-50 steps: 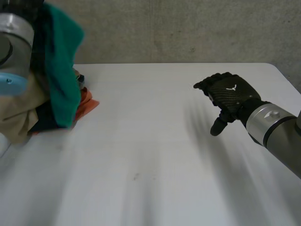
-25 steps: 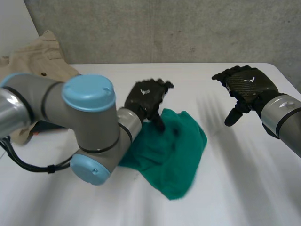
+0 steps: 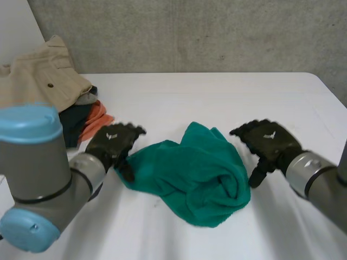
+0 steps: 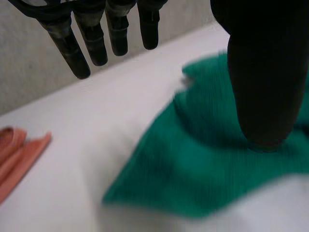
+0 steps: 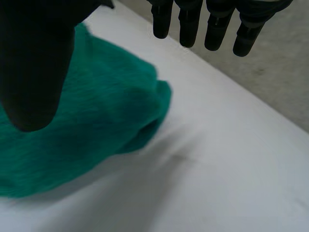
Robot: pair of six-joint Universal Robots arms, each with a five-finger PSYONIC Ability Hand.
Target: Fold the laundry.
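A green cloth [image 3: 196, 172] lies crumpled in the middle of the white table [image 3: 217, 97]. My left hand [image 3: 114, 143] hovers at the cloth's left edge, open, with straight fingers [image 4: 87, 43]; its thumb hangs over the green cloth [image 4: 203, 159]. My right hand [image 3: 268, 142] is just off the cloth's right side, open too, holding nothing. In the right wrist view the green cloth [image 5: 87, 135] lies under the thumb, the fingers [image 5: 212, 29] pointing past it over bare table.
A pile of laundry sits at the table's back left: a beige garment [image 3: 40, 81], a dark one [image 3: 73, 122] and an orange one [image 3: 97, 122]. The orange cloth [image 4: 19, 154] also lies beside my left hand. A concrete wall stands behind the table.
My left arm swung from the pile to the middle, dropped the green cloth and opened. The right hand came down beside the cloth's right side.
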